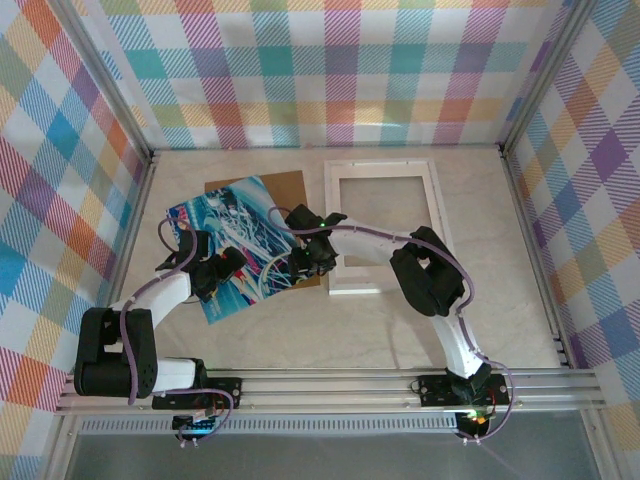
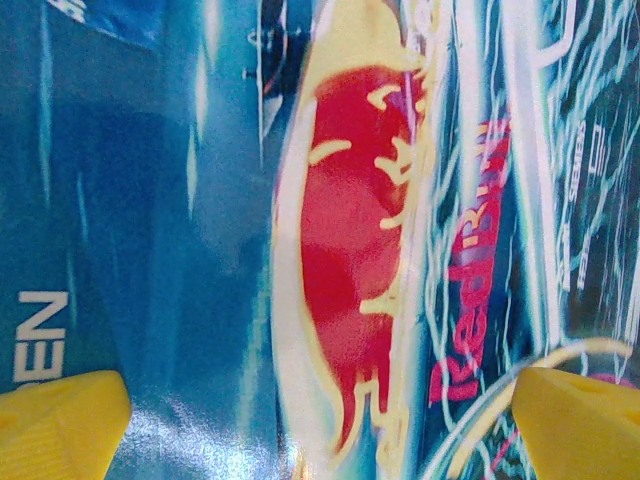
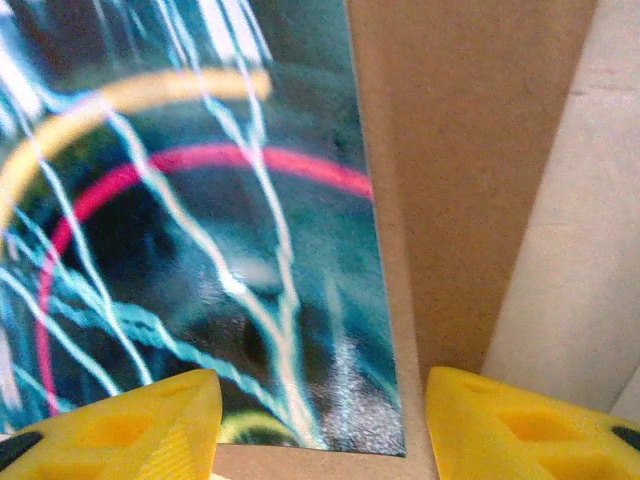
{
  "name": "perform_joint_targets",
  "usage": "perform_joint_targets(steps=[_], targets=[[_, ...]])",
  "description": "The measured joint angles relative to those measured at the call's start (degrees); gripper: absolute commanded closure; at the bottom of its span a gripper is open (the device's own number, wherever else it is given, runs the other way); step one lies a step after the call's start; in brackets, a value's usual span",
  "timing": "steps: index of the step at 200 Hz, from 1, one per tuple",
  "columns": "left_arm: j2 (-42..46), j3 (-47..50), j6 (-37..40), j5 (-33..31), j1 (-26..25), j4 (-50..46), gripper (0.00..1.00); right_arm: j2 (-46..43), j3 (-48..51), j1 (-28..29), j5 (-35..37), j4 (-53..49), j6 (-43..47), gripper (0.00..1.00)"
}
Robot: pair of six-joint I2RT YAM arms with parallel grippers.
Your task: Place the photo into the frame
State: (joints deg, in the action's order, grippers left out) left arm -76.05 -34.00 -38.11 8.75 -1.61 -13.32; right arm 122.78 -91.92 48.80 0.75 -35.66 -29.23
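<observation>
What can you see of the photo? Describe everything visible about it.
The photo is a thin glossy print: blue-teal swirls, white streaks, a red patch edged yellow, pink lettering. It lies flat and skewed, partly over the brown backing board, left of the frame. The open left end effector and right end effector sit over it; contact is unclear.

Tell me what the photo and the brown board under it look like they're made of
The photo looks like glossy printed paper: light glints off its thin sheet. The board seems matte brown fibreboard or card, dull and evenly grained.
</observation>
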Motion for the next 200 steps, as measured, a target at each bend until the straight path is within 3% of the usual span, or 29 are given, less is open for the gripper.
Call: perform_joint_targets(steps=[109,200], targets=[[-0.2,0.0,0.1,-0.5,0.3,0.8,0.0,0.0,0.3,0.3,-3.9,1.8,-0.1,0.45],[-0.4,0.0,0.1,-0.5,0.3,1.5,0.0,-3.7,6.3,-0.7,-16.0,13.6,-2.2,0.38]])
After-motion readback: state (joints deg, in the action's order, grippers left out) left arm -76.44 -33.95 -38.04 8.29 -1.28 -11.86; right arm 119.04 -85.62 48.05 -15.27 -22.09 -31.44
